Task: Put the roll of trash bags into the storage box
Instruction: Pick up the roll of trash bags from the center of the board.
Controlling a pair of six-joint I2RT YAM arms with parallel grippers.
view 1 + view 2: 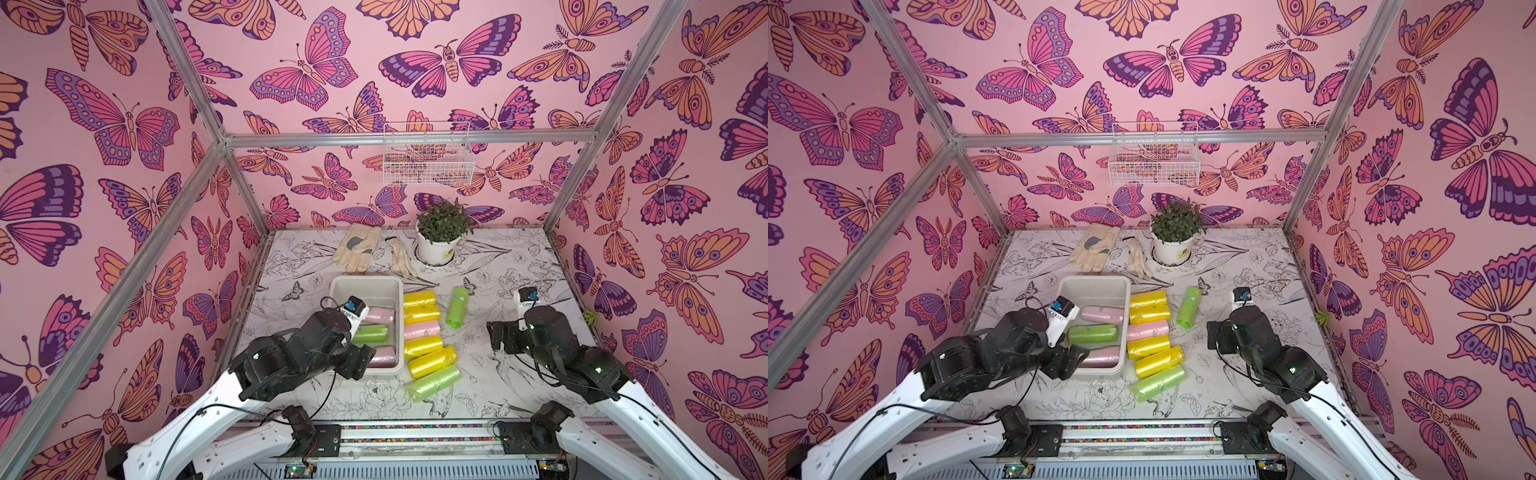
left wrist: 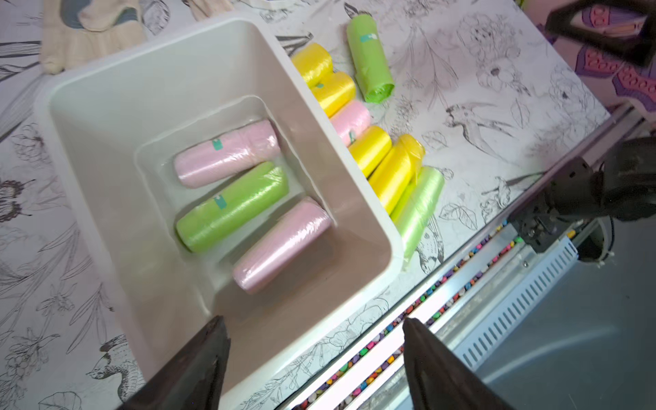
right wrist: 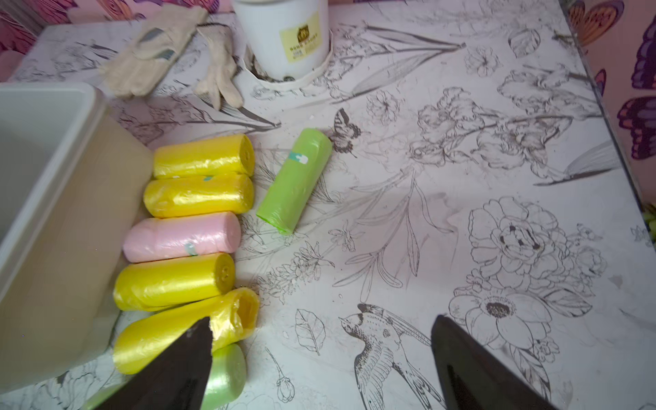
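The off-white storage box (image 1: 365, 279) (image 1: 1093, 279) stands left of the table's middle. Inside lie a pink roll (image 2: 227, 152), a green roll (image 2: 230, 207) and another pink roll (image 2: 280, 245). Along its right wall lies a row of several rolls: yellow (image 1: 419, 299), pink (image 1: 422, 330) and light green (image 1: 434, 382). A separate green roll (image 1: 457, 307) (image 3: 294, 181) lies farther right. My left gripper (image 2: 313, 320) (image 1: 357, 360) hangs open and empty over the box's near corner. My right gripper (image 3: 321, 320) (image 1: 498, 336) is open and empty above the table, right of the row.
Two beige gloves (image 1: 357, 249) (image 1: 401, 257) and a white plant pot (image 1: 438, 249) sit behind the box. A white wire basket (image 1: 428, 160) hangs on the back wall. Aluminium posts frame the cell, and a rail runs along the front edge.
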